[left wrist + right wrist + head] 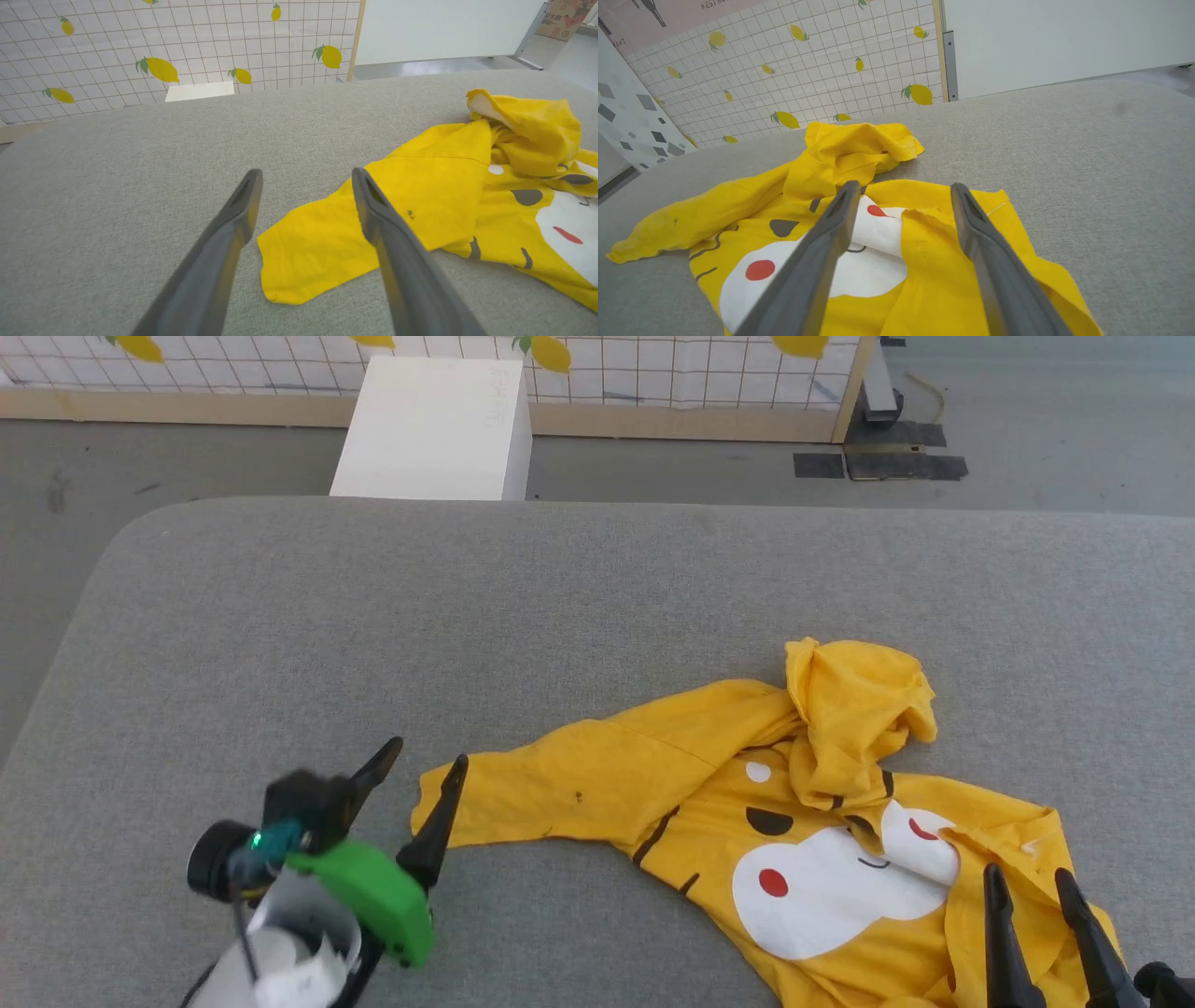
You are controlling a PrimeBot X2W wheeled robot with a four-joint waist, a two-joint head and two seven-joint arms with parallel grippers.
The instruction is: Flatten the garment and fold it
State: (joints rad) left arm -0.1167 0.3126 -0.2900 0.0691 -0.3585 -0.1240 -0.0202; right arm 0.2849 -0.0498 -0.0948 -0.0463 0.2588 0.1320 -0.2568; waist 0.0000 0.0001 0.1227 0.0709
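Both open and empty (flattening looks unstarted): left gripper beside the crumpled mustard-yellow cartoon-face T-shirt, right gripper over its near edge; next, pinch edges and spread.

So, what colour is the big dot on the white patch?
Red. The dot on the garment shows best in the right wrist view.

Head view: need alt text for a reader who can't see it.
A crumpled mustard-yellow T-shirt with a cartoon face lies on a grey padded surface, one sleeve reaching toward the open left gripper. The open right gripper is poised over its lower right part.
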